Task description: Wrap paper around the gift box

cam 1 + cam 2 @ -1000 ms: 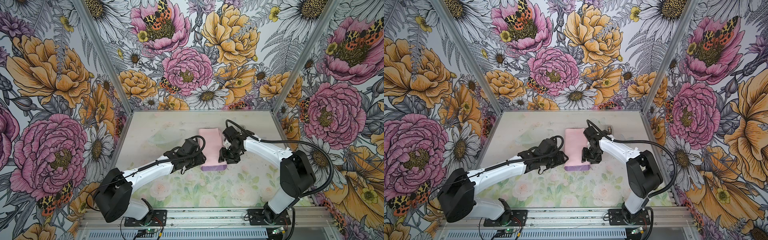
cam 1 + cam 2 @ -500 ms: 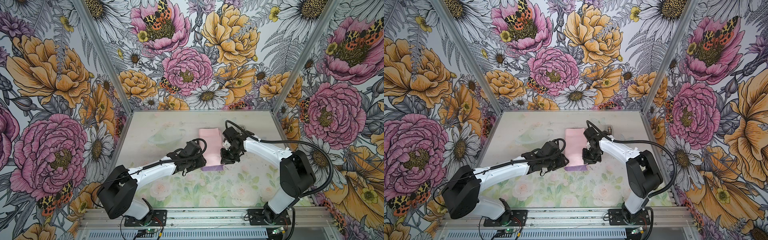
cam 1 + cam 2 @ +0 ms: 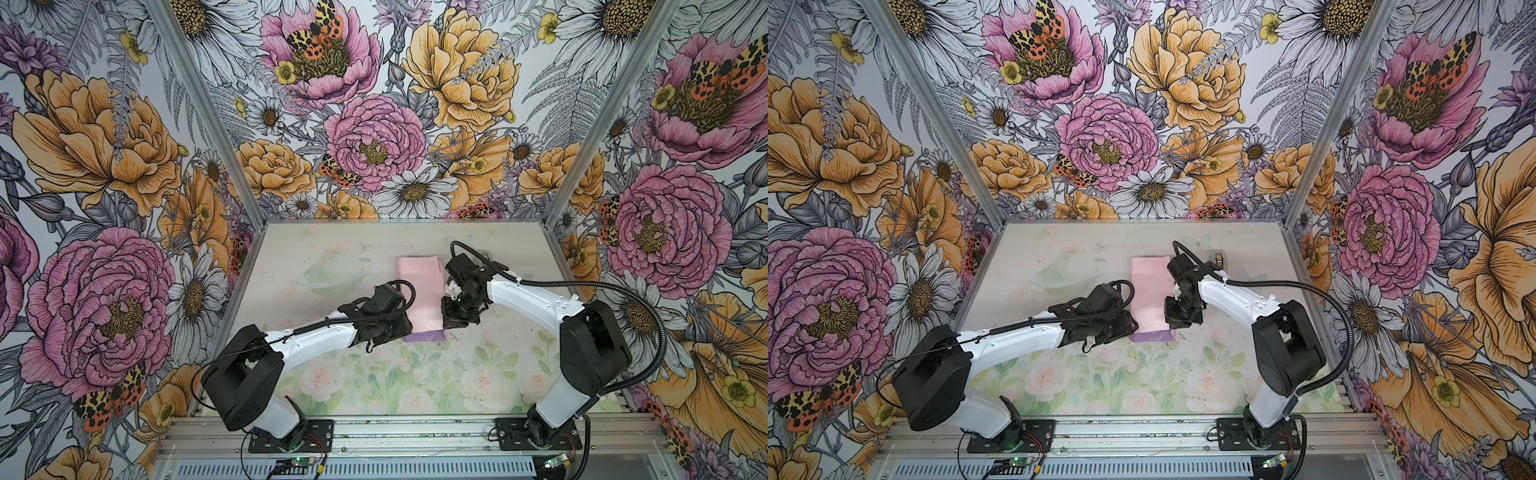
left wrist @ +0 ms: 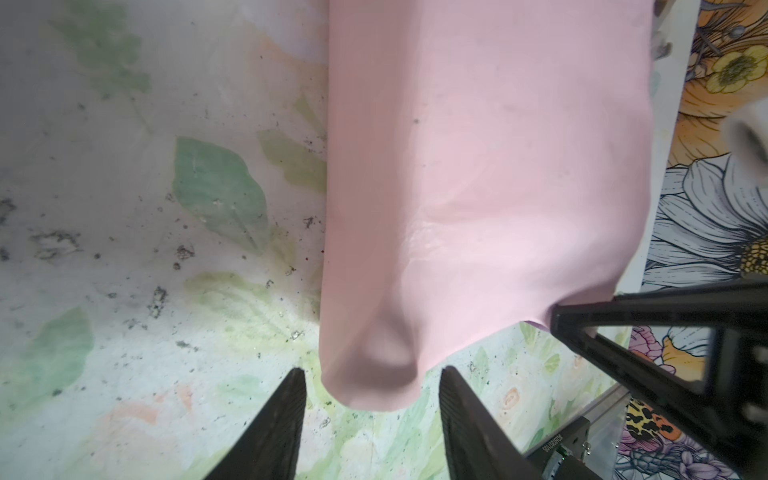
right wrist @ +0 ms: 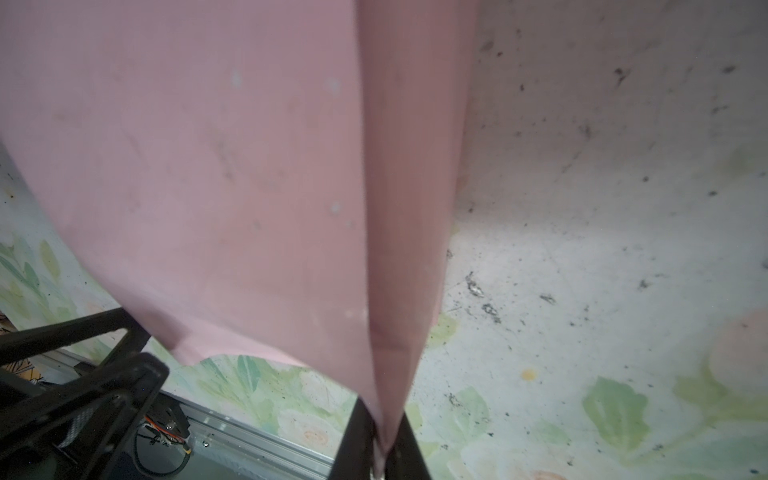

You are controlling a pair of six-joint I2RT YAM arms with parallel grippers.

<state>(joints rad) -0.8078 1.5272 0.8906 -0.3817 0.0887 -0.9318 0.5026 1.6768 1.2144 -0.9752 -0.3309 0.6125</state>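
Right wrist view: the black right gripper (image 5: pixel 382 415) is squeezed tight on the paper (image 5: pixel 208 166), a big soft sheet, pale pink on the side that shows. Its 2 thin fingers (image 5: pixel 355 440) pinch a fold of the sheet, & the fold goes away from them like a long ridge. The rest of the pink sheet spreads out to one side of that ridge. Left wrist view: the black left gripper (image 4: pixel 372 372) has its 2 fingers spread apart & holds nothing. A round pink corner of the paper sits just btw the tips, w/ a small gap on each side. The black frame of the right gripper touches the sheet's far edge in this view. In a top view the paper lies on the table w/ the pale flower print (image 3: pixel 415 382). It is about mid-way across & a bit toward the back wall, w/ its long way going front to back. A thin lilac-purple strip (image 3: pixel 424 336) shows at the end nearest the arms' bases. The left gripper is at the sheet's left edge by that near end, & the right gripper is on the right edge, so the paper is btw the two.
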